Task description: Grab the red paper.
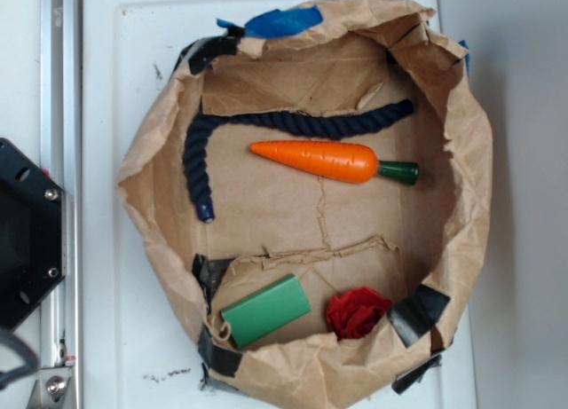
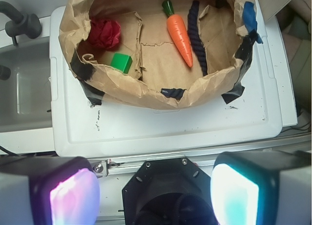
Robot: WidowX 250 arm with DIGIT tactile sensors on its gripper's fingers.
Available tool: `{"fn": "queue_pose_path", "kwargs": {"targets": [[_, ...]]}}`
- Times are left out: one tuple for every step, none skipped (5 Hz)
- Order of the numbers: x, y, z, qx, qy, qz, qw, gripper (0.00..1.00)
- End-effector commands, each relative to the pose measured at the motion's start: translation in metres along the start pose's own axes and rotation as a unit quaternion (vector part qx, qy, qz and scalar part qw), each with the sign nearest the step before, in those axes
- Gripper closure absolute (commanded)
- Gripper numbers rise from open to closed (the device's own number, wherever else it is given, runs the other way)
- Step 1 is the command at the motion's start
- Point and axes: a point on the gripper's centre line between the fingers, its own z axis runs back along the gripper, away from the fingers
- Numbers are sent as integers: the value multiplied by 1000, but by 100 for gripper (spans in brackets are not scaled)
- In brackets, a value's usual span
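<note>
A: Red paper (image 1: 357, 312)?
B: Bag (image 1: 160, 152) floor, five o'clock, right of the green block (image 1: 266, 310).
A: Claw (image 2: 155, 186)?
B: Wide open, empty, well back. Come straight down, clear the bag rim, pinch lightly.

red paper (image 1: 357, 313) open from above | green block (image 1: 266, 310) beside | brown paper bag (image 1: 461, 205) wall close behind
</note>
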Motion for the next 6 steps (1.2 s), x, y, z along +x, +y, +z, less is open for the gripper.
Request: {"fn": "queue_pose_path", "kwargs": {"targets": [[74,11,-15,21,-18,-27,999,0],[95,3,-24,-9,-37,-150,988,0],[109,6,-33,-87,-65,-264,958,0],[122,26,-28,-99,-101,-338,930,0],[122,26,-28,-99,-101,-338,930,0],[122,26,-28,-99,-101,-338,930,0]]}}
